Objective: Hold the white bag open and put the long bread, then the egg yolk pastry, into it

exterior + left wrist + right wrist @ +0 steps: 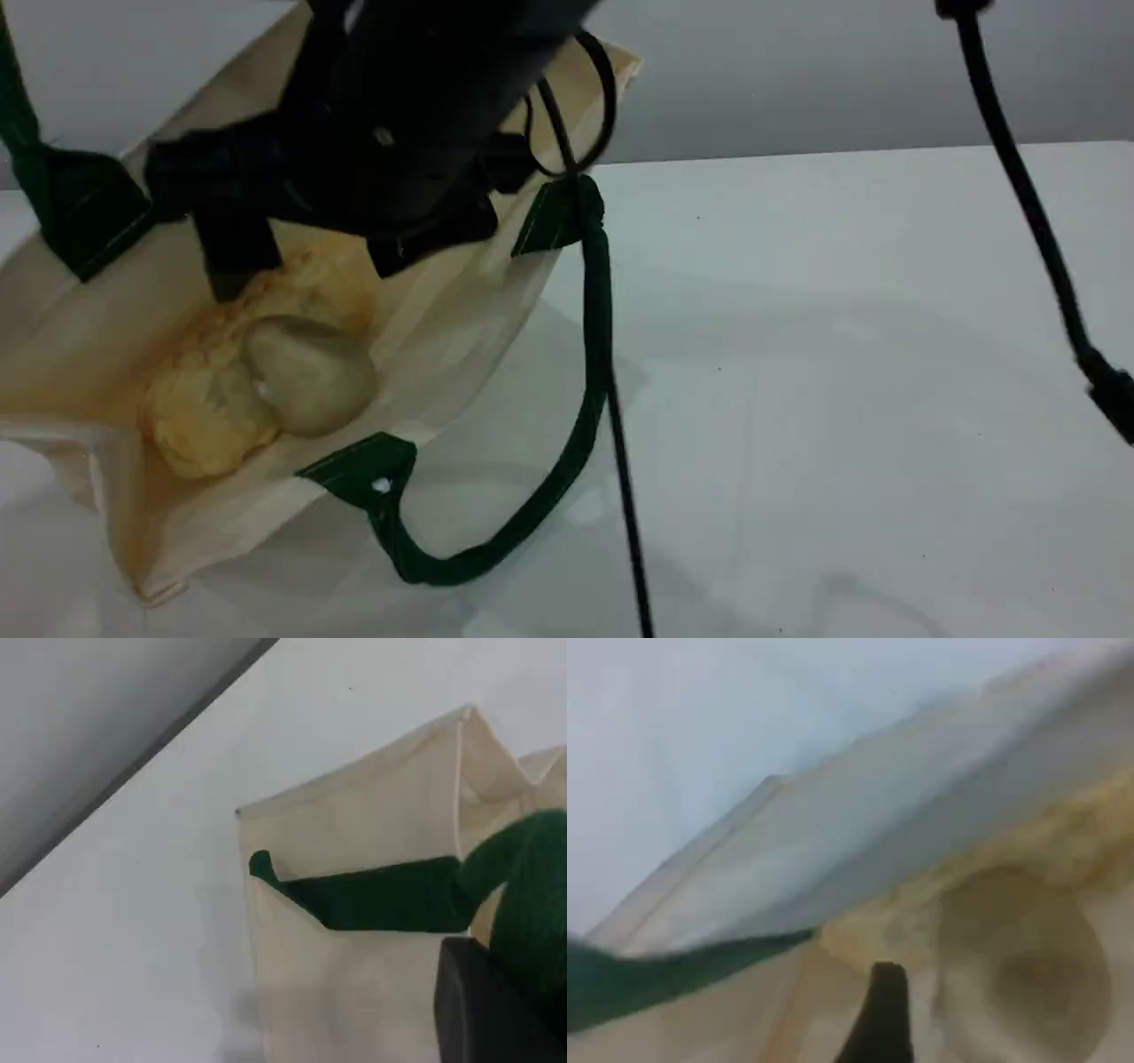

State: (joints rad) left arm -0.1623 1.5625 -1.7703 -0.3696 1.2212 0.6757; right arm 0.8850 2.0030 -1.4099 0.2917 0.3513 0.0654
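Two pincers: one drops, one holds.
Right pincer (301, 266): jaws spread, empty, hanging just above the bag mouth; looks like a release pose.
Egg yolk pastry (310, 372): directly below it, resting on the long bread (208, 403), both inside.
Left pincer (496, 1010): clamped on the green handle (523, 895), lifting it to keep the mouth open.
White bag (443, 337): lying tilted on the surface (842, 354), mouth toward the right pincer.
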